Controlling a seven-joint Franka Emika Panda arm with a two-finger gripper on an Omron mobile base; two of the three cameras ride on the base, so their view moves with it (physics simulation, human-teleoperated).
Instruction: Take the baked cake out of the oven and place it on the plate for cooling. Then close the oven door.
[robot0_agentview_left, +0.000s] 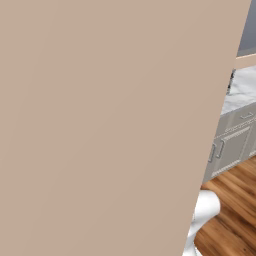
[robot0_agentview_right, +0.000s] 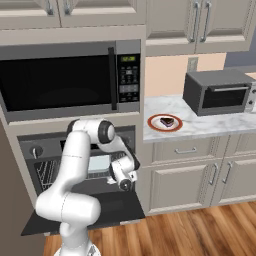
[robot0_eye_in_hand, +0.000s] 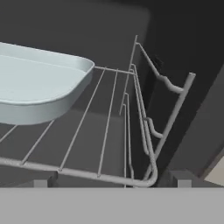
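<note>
You see the baked cake (robot0_agentview_right: 167, 121) resting on the plate (robot0_agentview_right: 153, 124), right of centre in the right base view. The gripper (robot0_agentview_right: 124, 183) is released, holding nothing, above the lowered oven door (robot0_agentview_right: 115, 209) at lower left.

Arm (robot0_agentview_right: 75, 175) is showing glossy white rounded segments; joints are showing dark caps; fingertips (robot0_eye_in_hand: 40, 183) are appearing grey.

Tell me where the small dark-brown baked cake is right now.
In the right base view, the small dark-brown cake sits on the round white plate with a red-orange rim, on the marble counter left of the grey toaster oven.
</note>
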